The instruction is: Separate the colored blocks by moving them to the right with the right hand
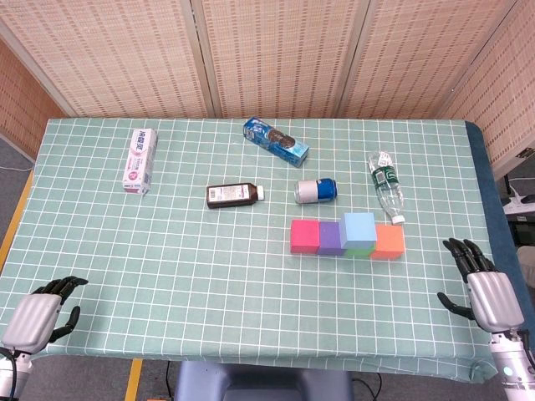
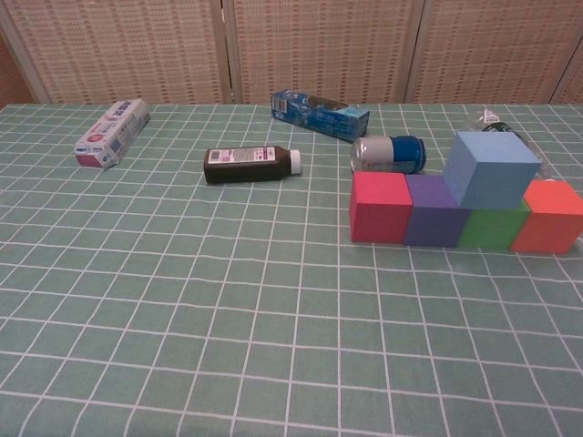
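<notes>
A row of blocks sits right of the table's centre: pink block [image 1: 304,236] [image 2: 381,208], purple block [image 1: 330,238] [image 2: 435,212], green block [image 1: 359,249] [image 2: 493,228] and orange block [image 1: 389,241] [image 2: 549,217], touching side by side. A light blue block [image 1: 360,230] [image 2: 489,169] rests on top of the green one. My right hand [image 1: 485,292] is open near the table's front right edge, well right of the blocks. My left hand [image 1: 40,316] is open at the front left corner. Neither hand shows in the chest view.
Behind the blocks lie a blue-ended can [image 1: 315,190] [image 2: 388,153], a clear plastic bottle [image 1: 385,185], a dark brown bottle [image 1: 235,195] [image 2: 251,165], a blue cookie box [image 1: 276,141] [image 2: 320,112] and a white-pink toothpaste box [image 1: 140,160] [image 2: 112,132]. Green checked cloth [image 1: 167,267] covers the table.
</notes>
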Robot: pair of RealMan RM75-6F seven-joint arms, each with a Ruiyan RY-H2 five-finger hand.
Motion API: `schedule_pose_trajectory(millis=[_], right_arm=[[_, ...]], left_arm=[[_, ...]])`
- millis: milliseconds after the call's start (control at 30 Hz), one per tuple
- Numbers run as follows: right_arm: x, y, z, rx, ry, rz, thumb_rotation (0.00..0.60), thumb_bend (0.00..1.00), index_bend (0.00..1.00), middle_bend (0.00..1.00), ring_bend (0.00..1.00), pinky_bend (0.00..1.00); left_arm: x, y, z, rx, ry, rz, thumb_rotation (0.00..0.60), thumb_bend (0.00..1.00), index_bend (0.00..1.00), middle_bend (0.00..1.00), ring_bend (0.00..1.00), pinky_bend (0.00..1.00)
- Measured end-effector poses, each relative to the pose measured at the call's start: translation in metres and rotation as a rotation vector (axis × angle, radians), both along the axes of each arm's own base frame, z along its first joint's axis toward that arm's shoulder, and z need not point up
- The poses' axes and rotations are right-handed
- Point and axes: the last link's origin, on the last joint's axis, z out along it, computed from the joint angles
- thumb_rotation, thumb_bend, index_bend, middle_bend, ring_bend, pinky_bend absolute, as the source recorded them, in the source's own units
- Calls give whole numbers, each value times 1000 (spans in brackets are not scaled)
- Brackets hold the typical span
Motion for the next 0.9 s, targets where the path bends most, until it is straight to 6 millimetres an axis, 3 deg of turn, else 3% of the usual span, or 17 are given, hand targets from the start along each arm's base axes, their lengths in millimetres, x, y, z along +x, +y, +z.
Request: schedule_pose_trajectory(millis=[567,900], right_arm=[[3,-2,-5,-79,-18,65,600,114,39,68,43,247],[34,-43,-30,13,-78,176,600,112,31,68,25,145]], left_arm=[[-1,-1,6,32,-9,10,600,528,267,260,267,435],[-1,0,3,32,18,8,600,527,267,261,267,436]])
